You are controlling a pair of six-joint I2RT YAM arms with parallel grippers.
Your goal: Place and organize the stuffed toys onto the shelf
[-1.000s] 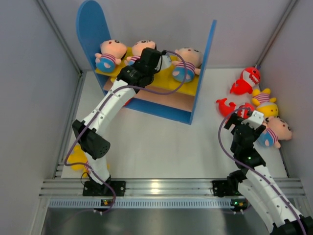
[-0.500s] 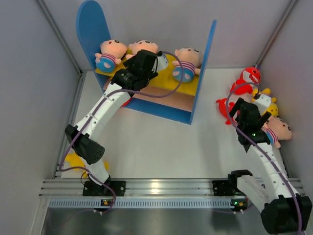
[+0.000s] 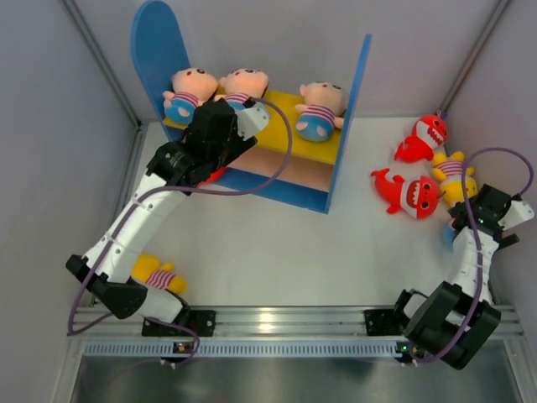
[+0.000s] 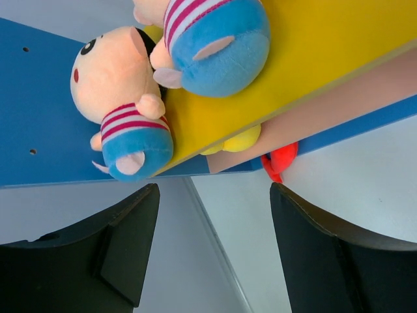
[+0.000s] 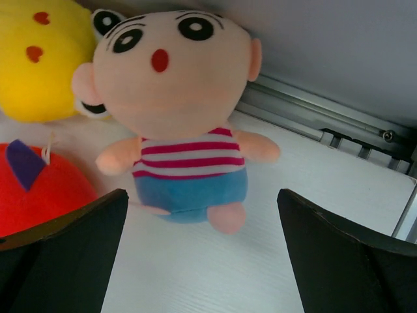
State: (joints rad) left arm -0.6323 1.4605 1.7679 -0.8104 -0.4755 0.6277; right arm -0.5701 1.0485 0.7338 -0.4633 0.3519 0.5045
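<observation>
Pulled my left claw (image 4: 214, 189) back off the shelf (image 3: 155, 50), jaws apart, holding nothing | three baby dolls (image 3: 243, 84) lie along its yellow upper board (image 3: 281, 138) | right claw (image 5: 202, 195) swung out to the desk (image 3: 268, 243) right edge, spread wide, empty, over a fourth baby doll (image 5: 172, 98) | yellow toy (image 5: 39, 65) touches its head, red shark (image 5: 39, 189) just beside.

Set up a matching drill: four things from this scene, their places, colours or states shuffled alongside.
1. middle baby doll
2. red shark
3. lower board of the shelf
4. left gripper

A. pinkish-tan
B. on the yellow board
C. on the table, right of the shelf
D. open, holding nothing

Pairs: 1-B, 2-C, 3-A, 4-D
</observation>
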